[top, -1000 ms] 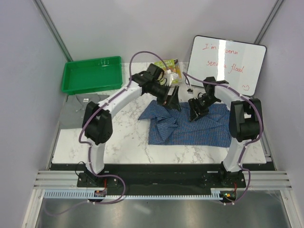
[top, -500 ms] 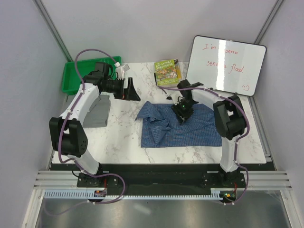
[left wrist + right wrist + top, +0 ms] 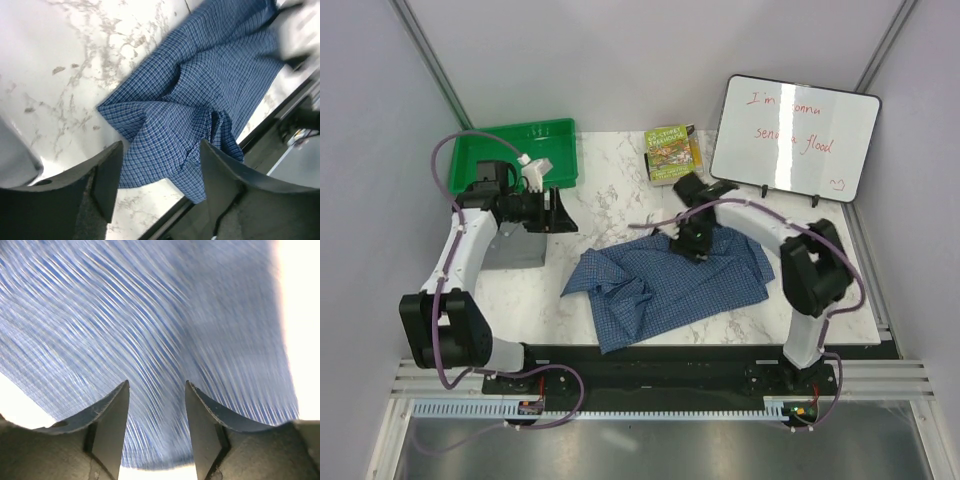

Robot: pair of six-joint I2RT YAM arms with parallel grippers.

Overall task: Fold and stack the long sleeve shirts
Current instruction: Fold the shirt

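Top view, blue shirt: the blue checked shirt [image 3: 670, 285] lies crumpled and half spread on the marble table [image 3: 610, 200], with one corner at the table's front edge.
Top view, grey shirt: the grey shirt [image 3: 512, 250] is a compact shape left of the blue shirt, apart from it and partly under the left arm.
Top view, left hand: the left hand [image 3: 563, 210] is up and left of the blue shirt, not touching it.
Top view, right hand: the right hand [image 3: 690, 245] is down on the blue shirt's far edge.
Top view, beyond the blue shirt: a green tray [image 3: 510, 150], a book [image 3: 672, 153] and a whiteboard [image 3: 795, 135].
Left wrist view: the fingers are spread with nothing between them, and the blue shirt lies well below.
Right wrist view: the fingers are apart and blurred blue cloth fills the gap. The cloth is not pinched.
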